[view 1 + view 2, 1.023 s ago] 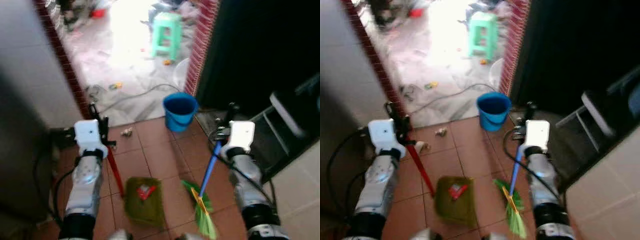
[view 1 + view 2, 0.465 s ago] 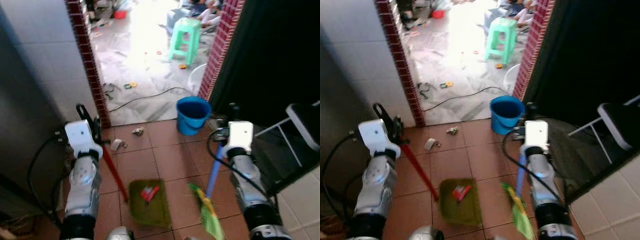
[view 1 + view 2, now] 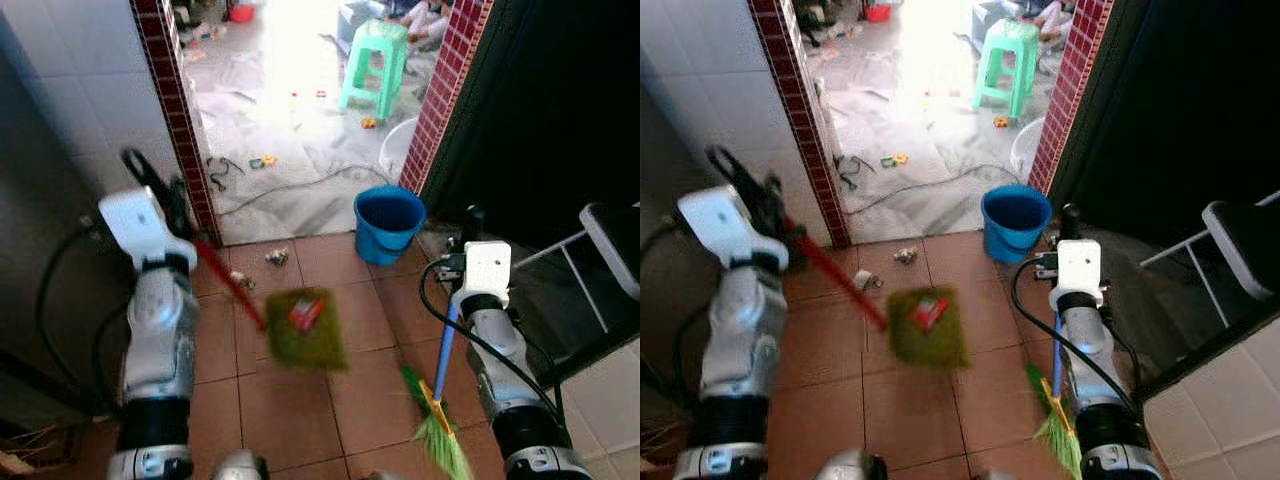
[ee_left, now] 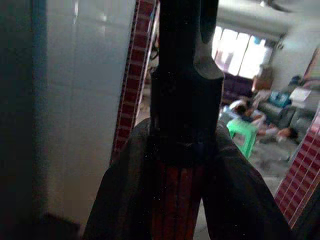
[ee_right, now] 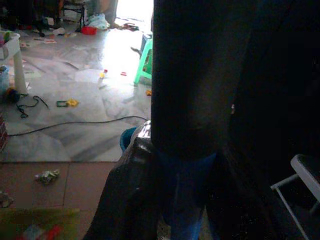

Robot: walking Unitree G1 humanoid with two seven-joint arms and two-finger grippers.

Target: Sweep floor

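Note:
My left gripper (image 3: 158,188) is shut on the red handle (image 3: 232,283) of a green dustpan (image 3: 306,332). The pan hangs blurred above the brown tiles with a red wrapper (image 3: 305,313) in it. The left wrist view shows that red handle (image 4: 175,200) clamped between the fingers. My right gripper (image 3: 471,222) is shut on the blue handle (image 3: 446,345) of a broom. Its green bristles (image 3: 440,447) rest on the tiles near my right side. A crumpled scrap (image 3: 277,257) and another small piece (image 3: 243,281) lie near the doorway.
A blue bucket (image 3: 388,222) stands by the right brick pillar (image 3: 446,90); the left brick pillar (image 3: 176,110) frames the doorway. Beyond it are a green stool (image 3: 378,60), a cable (image 3: 300,185) and scattered bits. A dark chair (image 3: 612,240) is at the right.
My left arm has risen and swung the dustpan up and forward off the tiles. The broom has stayed in about the same place in the right gripper.

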